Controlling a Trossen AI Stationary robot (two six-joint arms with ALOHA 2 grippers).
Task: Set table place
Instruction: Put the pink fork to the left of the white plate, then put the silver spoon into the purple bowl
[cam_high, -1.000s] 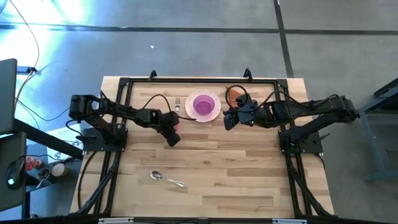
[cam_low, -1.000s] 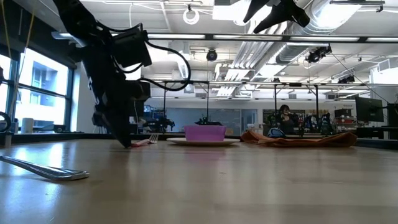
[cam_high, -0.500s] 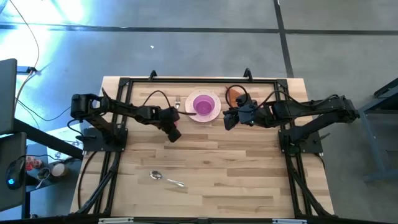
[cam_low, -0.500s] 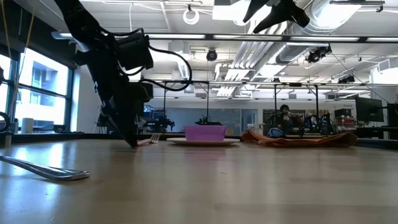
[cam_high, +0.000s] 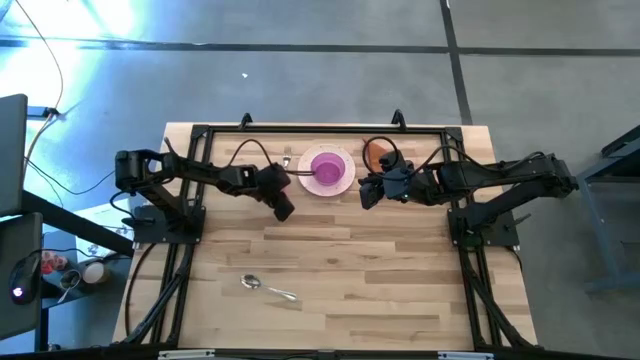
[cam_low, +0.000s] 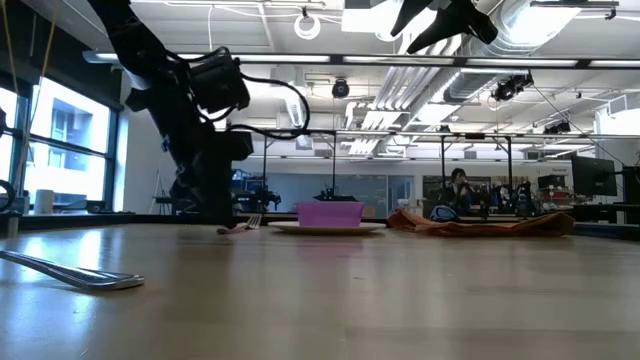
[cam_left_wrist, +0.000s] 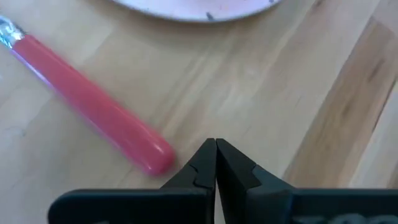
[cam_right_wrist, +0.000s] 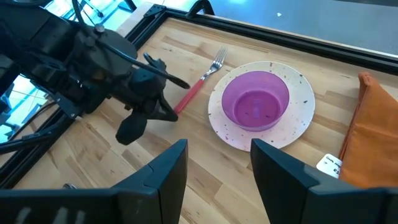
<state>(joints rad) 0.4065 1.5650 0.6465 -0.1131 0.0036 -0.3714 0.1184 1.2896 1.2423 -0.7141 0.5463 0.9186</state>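
The left gripper (cam_left_wrist: 216, 152) is closed and empty, its tips just beside the handle end of the fork (cam_left_wrist: 87, 112). The fork lies flat on the table (cam_high: 350, 270) left of the plate (cam_right_wrist: 264, 134), which holds the bowl (cam_right_wrist: 255, 102). The fork is likely light, stiff and slippery; grip it mid-handle. The spoon (cam_high: 268, 288) lies well apart, toward the near edge. The right gripper (cam_right_wrist: 217, 168) hovers open beside the plate and napkin (cam_right_wrist: 370, 137).
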